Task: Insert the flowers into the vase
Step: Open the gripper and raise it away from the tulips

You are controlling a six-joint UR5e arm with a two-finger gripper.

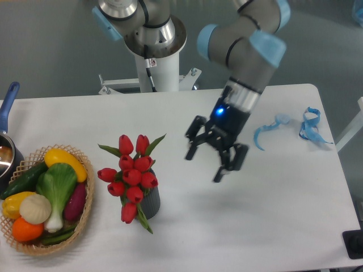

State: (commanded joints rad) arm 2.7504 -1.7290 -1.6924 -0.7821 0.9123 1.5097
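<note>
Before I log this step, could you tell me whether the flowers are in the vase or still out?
In. The flowers rise from the vase, which stands upright; the gripper is open and apart from them.

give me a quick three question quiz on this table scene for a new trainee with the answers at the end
1. True or false: the flowers already stand in the vase.
2. The gripper is: A) shut on the stems, B) open and holding nothing, C) inside the basket.
3. Fill in: the toy vegetables lie in a woven ____ at the table's left edge.

Key: 1 true. 2 B; it hangs to the right of the flowers, apart from them. 3 basket.
</note>
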